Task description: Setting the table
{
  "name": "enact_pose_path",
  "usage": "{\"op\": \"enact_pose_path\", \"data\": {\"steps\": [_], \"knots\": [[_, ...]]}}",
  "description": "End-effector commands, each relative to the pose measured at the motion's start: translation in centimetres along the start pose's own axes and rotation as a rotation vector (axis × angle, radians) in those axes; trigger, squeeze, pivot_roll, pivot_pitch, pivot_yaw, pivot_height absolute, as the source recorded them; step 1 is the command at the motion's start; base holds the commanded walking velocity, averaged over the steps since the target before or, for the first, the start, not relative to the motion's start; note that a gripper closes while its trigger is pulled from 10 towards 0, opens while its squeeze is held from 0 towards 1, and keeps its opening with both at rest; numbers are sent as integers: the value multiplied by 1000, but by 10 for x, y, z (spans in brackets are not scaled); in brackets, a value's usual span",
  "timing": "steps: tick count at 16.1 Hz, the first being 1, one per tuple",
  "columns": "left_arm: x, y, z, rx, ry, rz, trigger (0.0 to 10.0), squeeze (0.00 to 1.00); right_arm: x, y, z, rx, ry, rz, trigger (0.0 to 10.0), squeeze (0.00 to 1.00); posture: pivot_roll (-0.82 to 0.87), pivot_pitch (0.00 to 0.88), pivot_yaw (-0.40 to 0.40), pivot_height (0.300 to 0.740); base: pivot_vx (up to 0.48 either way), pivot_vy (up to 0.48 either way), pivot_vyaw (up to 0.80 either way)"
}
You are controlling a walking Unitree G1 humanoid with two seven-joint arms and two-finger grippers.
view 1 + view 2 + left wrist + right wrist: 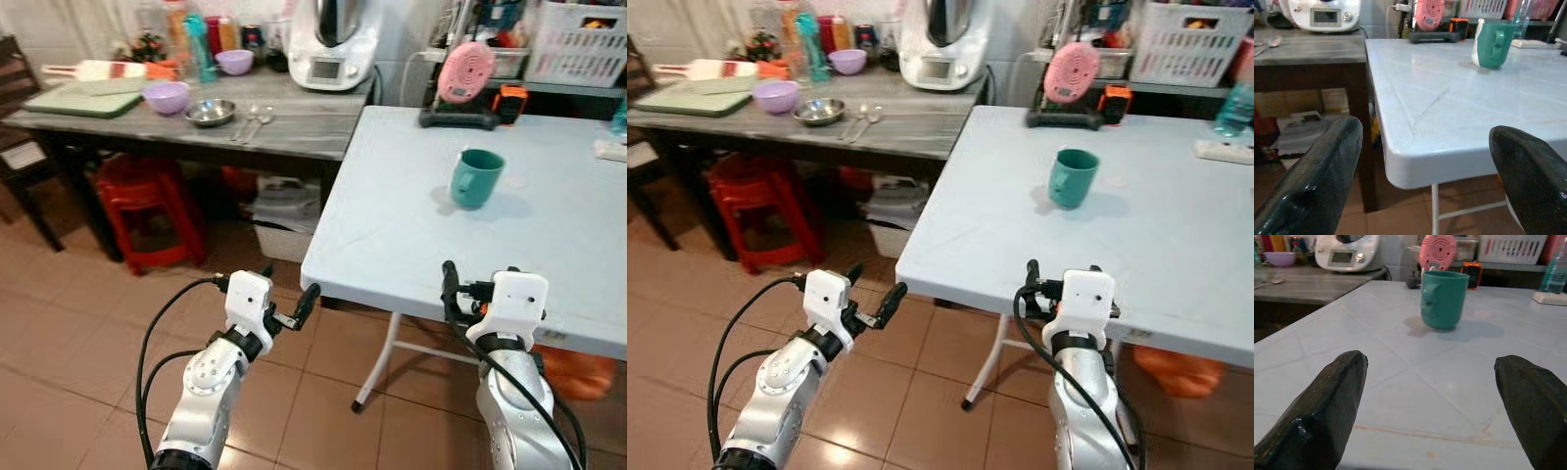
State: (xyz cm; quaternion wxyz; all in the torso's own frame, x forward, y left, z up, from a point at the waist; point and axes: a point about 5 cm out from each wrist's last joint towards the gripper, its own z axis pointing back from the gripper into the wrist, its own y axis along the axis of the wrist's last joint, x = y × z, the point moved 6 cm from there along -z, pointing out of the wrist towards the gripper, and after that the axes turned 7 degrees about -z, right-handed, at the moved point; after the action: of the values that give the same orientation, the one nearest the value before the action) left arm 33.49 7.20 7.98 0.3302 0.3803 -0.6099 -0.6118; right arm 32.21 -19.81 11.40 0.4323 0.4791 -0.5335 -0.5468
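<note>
A teal mug (477,177) stands upright on the light blue table (392,235), towards its far side. My right gripper (480,284) hovers open over the table's near edge, pointing at the mug (1444,298), which is well ahead of its fingertips. My left gripper (287,286) is open too, held over the floor just off the table's near left corner (1400,171). On the grey side table (294,127) to the left lie a purple bowl (166,96), a steel bowl (210,113) and two spoons (255,119). Nothing is between either pair of fingers.
A white kitchen machine (333,44) and a second purple bowl (234,62) stand at the back of the grey table, with a green cutting board (73,101) at its left. A pink fan (465,73) sits at the blue table's far edge. A red stool (147,211) stands underneath the grey table.
</note>
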Motion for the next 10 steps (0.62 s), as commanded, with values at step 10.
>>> {"op": "enact_pose_path", "data": {"steps": [10], "knots": [[4,5,-2,10,-32,18,10000,0,1,5,-1,10,-6,-7,10000,0,-94,0,45,740,412,0,0]]}}
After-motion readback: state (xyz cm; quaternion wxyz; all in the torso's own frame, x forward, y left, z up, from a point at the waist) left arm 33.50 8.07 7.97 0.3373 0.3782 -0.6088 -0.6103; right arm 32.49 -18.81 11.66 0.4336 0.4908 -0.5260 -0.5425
